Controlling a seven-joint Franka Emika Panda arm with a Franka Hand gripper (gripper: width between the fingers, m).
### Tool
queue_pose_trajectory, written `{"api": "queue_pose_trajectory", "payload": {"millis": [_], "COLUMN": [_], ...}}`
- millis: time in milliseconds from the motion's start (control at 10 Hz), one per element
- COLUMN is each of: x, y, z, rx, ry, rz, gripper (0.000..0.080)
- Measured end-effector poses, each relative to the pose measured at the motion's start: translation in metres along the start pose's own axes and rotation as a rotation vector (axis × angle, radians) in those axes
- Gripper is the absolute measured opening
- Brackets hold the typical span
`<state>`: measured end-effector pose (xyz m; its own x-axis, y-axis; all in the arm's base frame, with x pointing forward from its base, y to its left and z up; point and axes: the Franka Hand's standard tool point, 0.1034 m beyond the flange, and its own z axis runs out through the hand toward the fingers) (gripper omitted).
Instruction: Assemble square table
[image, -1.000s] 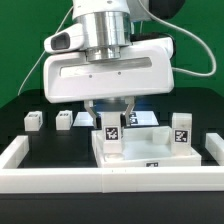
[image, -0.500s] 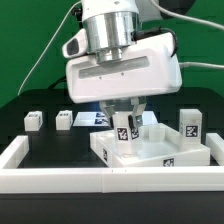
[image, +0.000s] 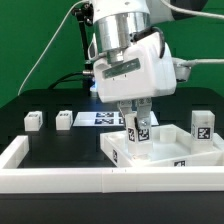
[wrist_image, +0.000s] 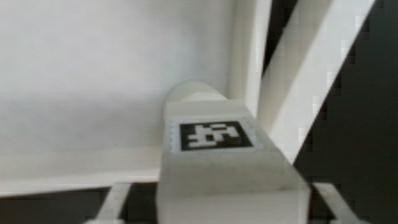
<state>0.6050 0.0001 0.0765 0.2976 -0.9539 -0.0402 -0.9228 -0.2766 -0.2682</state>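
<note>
The square table top (image: 170, 157) is a white tray with a raised rim, lying at the exterior view's right behind the front wall. My gripper (image: 137, 122) is shut on a white tagged leg (image: 136, 132) and holds it upright over the top's near-left part. The arm is tilted. A second leg (image: 203, 125) stands at the top's far right. Two legs (image: 33, 120) (image: 65, 119) lie on the dark table at the left. In the wrist view the held leg (wrist_image: 217, 140) fills the centre between my fingers (wrist_image: 118, 200), with the top's white surface (wrist_image: 107, 80) and rim (wrist_image: 278, 60) behind.
The long white border wall (image: 60, 178) runs along the front and turns back at the left (image: 12, 152). The marker board (image: 98, 118) lies flat behind the gripper. A green backdrop stands behind, and cables hang from the arm.
My gripper with the leg has moved to the exterior view's right and has turned and tilted. The table top and the leg standing on it have shifted right too.
</note>
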Motion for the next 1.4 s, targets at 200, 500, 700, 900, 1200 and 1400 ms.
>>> {"api": "queue_pose_trajectory", "payload": {"millis": [200,500,700,900,1200,1400], "x": [-0.001,-0.003,-0.004,-0.006,-0.01,-0.012], "y": [0.0,0.0,0.0,0.001,0.0,0.002], "z": [0.0,0.001,0.0,0.001,0.001,0.002], "rx": [0.001,0.004,0.001,-0.006,-0.024,-0.06], "ry": [-0.004,-0.011,-0.016,-0.024,-0.058,-0.069], "rz": [0.078,0.096,-0.04,-0.275,-0.61,-0.859], "gripper": [0.0295,0.0543,0.0616,0.0648,0.0649,0.0649]}}
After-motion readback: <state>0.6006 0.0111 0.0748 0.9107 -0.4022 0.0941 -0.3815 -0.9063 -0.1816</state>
